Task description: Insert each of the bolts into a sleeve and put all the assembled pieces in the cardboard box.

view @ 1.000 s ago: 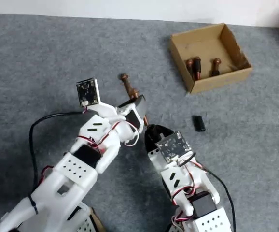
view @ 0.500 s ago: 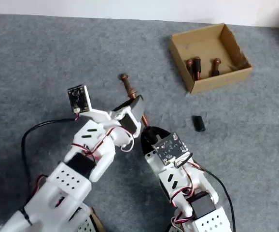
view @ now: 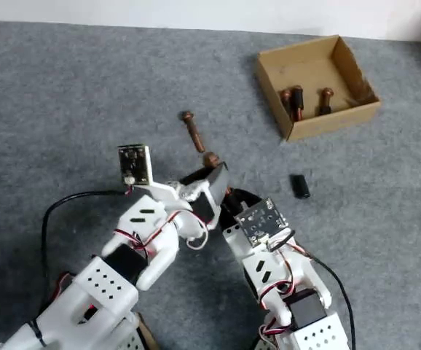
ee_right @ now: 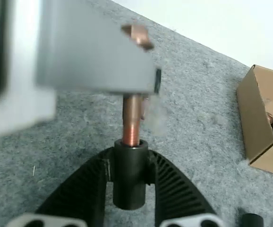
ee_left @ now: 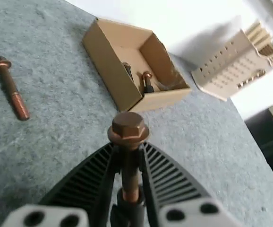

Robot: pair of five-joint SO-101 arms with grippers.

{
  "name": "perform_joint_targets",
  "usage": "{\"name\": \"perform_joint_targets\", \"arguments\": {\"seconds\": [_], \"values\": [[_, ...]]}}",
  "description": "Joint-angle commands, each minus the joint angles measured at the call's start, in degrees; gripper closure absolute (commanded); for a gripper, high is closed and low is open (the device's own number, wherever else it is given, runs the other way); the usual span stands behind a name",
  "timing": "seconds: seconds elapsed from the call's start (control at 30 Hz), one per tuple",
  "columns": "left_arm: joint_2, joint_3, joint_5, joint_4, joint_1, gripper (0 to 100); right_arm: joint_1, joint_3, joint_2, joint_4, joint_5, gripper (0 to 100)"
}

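While left jaws clamp a bolt point(ee_left: 128, 133), right jaws clamp a sleeve point(ee_right: 129, 176) (bolt tip inside)

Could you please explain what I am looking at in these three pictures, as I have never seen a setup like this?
These are two small robot arms at a grey table. One picture looks down from above; the other two come from a camera on each arm's wrist. The left gripper is shut on a copper bolt. The right gripper is shut on a black sleeve, and the bolt's tip sits in its mouth. A second bolt and a spare sleeve lie loose. The cardboard box holds three assembled pieces.
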Motion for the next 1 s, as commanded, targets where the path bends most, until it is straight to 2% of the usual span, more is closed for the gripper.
{"name": "perform_joint_targets", "arguments": {"seconds": [0.0, 0.2, 0.37, 0.43, 0.7, 0.83, 0.97], "values": [[-2.1, -0.2, -2.3, -1.1, 1.3, 99, 1.2, 3.9, -0.9, -1.1, -0.6, 99.3], [-2.0, -0.3, -12.1, -1.1, 4.4, 99, 4.6, 3.8, -0.9, -1.1, -0.8, 99.3], [-2.0, -0.2, -12.5, -1.1, 6.6, 97, 5.0, 3.8, -0.9, -1.1, -0.8, 99.3], [-2.0, -0.2, -12.5, -1.1, 6.5, 91, 5.0, 3.9, -0.9, -1.1, -0.8, 99.3], [-2.0, 1.0, -12.4, -1.1, 6.8, 58, 5.0, 4.0, -0.9, -1.1, -0.8, 99.3], [-2.0, 1.0, -12.4, -1.1, 6.4, 51, 5.5, 3.9, -0.9, -1.1, -0.8, 99.3], [-2.0, 1.0, -12.4, -1.1, 2.9, 49, 10.0, 3.8, -0.9, -1.0, -0.8, 99.3]]}}
